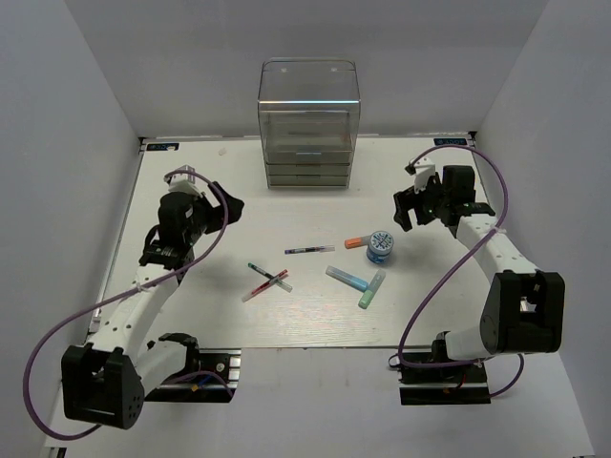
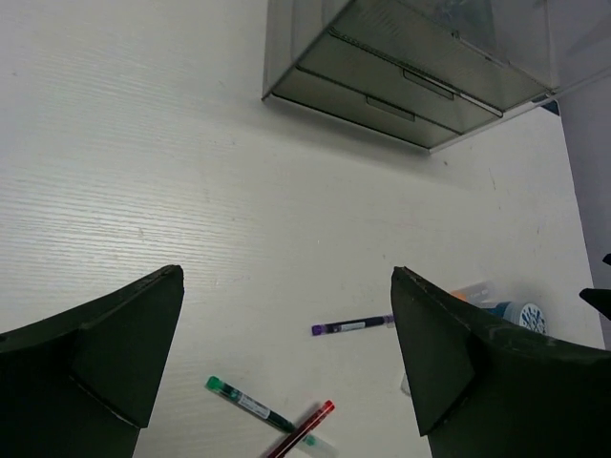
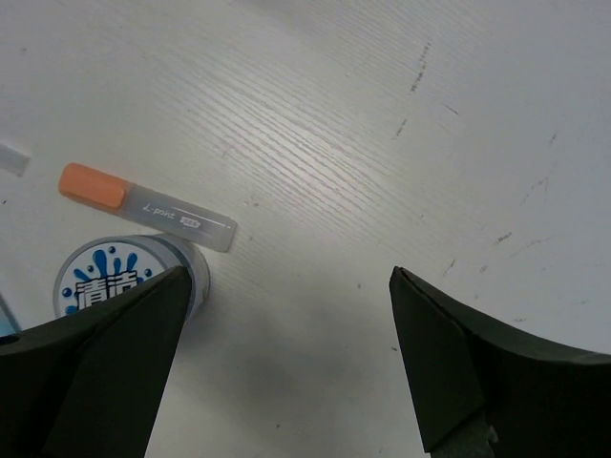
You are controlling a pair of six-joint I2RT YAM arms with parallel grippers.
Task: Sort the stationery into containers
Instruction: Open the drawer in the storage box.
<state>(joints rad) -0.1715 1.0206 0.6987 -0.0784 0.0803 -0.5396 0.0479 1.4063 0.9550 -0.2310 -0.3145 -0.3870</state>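
Observation:
The clear drawer organizer (image 1: 307,124) stands at the back centre; it also shows in the left wrist view (image 2: 401,72). A dark pen (image 1: 308,250) lies mid-table. A green pen (image 1: 260,272) and a red pen (image 1: 270,283) lie crossed. An orange-capped highlighter (image 1: 355,242) touches the blue-white roll (image 1: 381,247). A blue highlighter (image 1: 348,280) and a mint highlighter (image 1: 371,289) lie in front. My left gripper (image 1: 218,202) is open and empty, left of the pens (image 2: 286,353). My right gripper (image 1: 409,208) is open and empty, just right of the roll (image 3: 286,363).
White walls close in the table on the left, back and right. The table's front edge (image 1: 315,347) runs just ahead of the arm bases. In the right wrist view the roll (image 3: 110,281) and orange-capped highlighter (image 3: 143,205) lie by the left finger.

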